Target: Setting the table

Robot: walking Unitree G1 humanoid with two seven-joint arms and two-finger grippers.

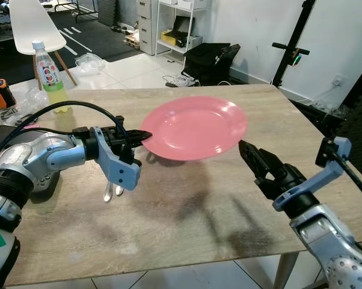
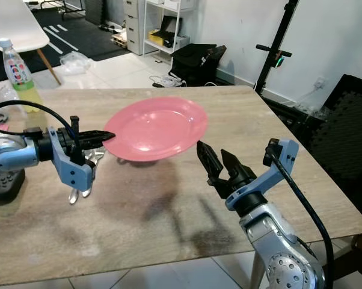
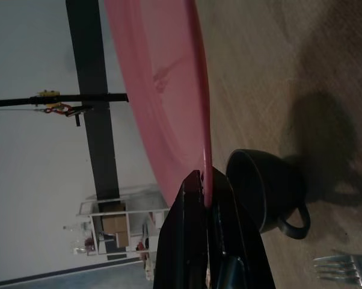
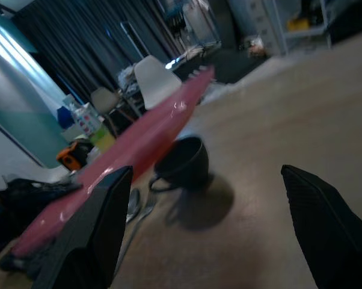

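Holding pink plate (image 1: 194,127) by rim, left pincer (image 1: 141,138) pinches it clear above wood-grain worktop (image 1: 187,211). Dark mug (image 3: 268,189) sits under plate, fork (image 3: 343,269) and spoon (image 4: 133,205) beside it. Right pincer (image 2: 216,160) spread, near plate's edge, apart. Bottle (image 1: 50,77) with yellow liquid at worktop's far corner.

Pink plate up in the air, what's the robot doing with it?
The left tool is shut on the rim of the pink plate and holds it raised above the wooden table. A dark cup sits on the table beneath it, with a fork and spoon lying nearby. The right tool hovers open just off the plate's opposite edge, not touching it. The plate is not yet set down.
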